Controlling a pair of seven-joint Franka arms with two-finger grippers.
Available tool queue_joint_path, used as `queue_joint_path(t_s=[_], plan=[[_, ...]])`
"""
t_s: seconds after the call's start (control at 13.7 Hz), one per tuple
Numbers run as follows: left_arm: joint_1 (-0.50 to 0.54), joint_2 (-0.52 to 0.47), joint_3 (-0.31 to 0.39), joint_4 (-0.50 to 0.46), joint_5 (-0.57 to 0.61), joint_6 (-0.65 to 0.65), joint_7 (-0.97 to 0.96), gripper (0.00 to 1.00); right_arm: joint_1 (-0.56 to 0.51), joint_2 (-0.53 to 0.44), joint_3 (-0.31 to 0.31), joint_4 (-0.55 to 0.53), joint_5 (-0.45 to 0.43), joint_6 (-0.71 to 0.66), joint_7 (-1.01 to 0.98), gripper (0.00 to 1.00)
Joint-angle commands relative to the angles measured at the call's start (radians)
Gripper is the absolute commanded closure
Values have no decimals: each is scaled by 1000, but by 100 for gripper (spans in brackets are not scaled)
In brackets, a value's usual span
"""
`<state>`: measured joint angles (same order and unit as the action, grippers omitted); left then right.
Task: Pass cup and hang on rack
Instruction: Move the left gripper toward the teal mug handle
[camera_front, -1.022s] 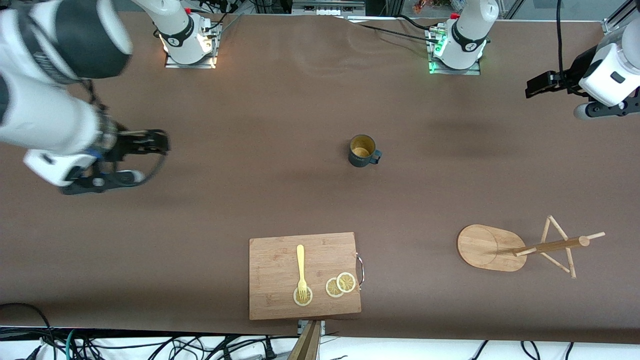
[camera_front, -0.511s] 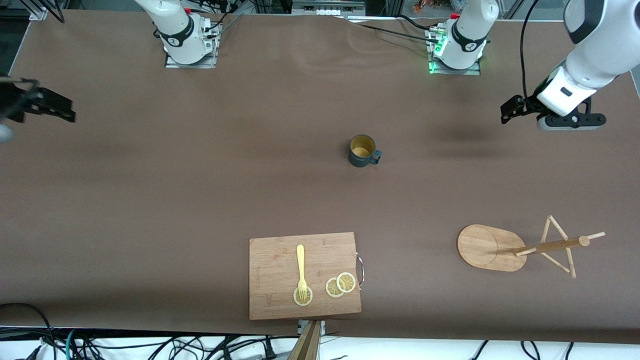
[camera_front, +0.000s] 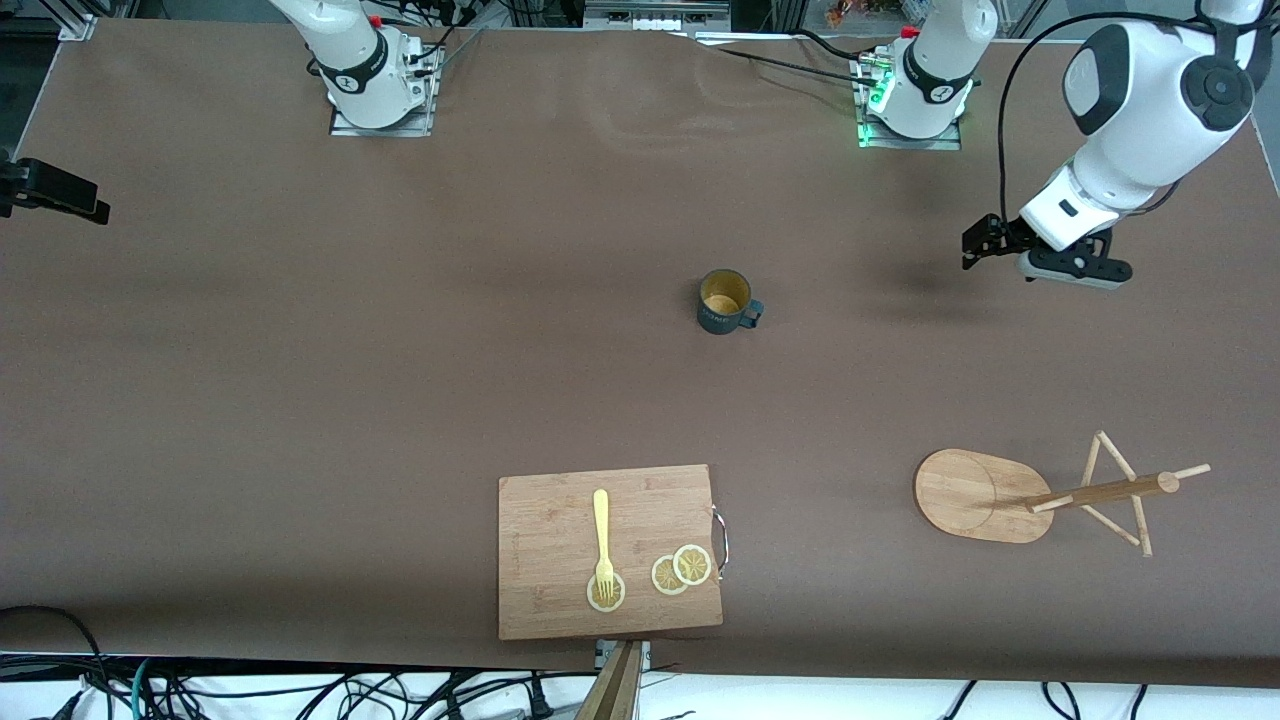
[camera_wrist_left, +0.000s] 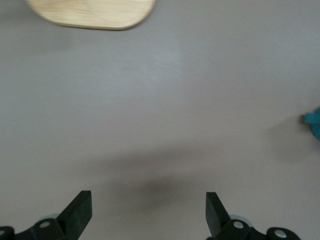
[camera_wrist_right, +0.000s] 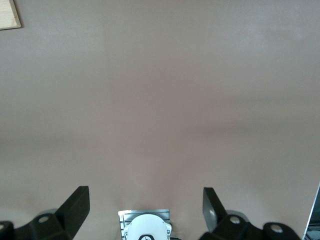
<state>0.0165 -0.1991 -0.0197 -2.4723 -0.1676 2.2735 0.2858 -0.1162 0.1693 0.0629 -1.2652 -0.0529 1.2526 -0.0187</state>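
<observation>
standing upright on the bare brown table (camera_front: 400, 380) near its middle, the teal-blue mug (camera_front: 724, 302) shows its yellowish-tan inside, with its handle (camera_front: 755, 312) at about four o'clock from its body and turned toward the left arm's end of the table. the bamboo mug tree (camera_front: 1040, 494) sits at roughly four o'clock from the mug, nearer to the front camera and toward that same end; its thin pegs (camera_front: 1112, 457) spread around the post, and its oval base (camera_wrist_left: 90, 12) shows in the left wrist view. the left gripper (camera_front: 985, 240) hangs over bare table at about three o'clock from the mug, well apart from it, its jaws spread wide and empty in the left wrist view, where a sliver of the mug shows at the frame's edge. the right gripper (camera_wrist_right: 145, 207) waits over the right arm's edge of the table, spread wide too and holding nothing. a bamboo cutting board (camera_front: 550, 530) at about seven o'clock from the mug carries a pale yellow fork (camera_front: 601, 535) and three lemon slices (camera_front: 681, 569). the mug looks rigid and light, probably smooth enough to slip, and could chip if dropped. a pinch across the rim wall on the side away from the handle seems the best hold, since it leaves the handle loop free for a peg.
</observation>
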Motion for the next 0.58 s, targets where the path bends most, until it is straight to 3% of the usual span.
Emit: queue_joint_path(t_s=[0.0, 0.51], plan=[[34, 70, -6, -13, -169, 43, 253, 0, -16, -34, -2, -39, 21, 13, -61, 0], [118, 289, -6, -14, -688, 41, 1133, 0, -19, -24, -2, -33, 13, 10, -60, 0]])
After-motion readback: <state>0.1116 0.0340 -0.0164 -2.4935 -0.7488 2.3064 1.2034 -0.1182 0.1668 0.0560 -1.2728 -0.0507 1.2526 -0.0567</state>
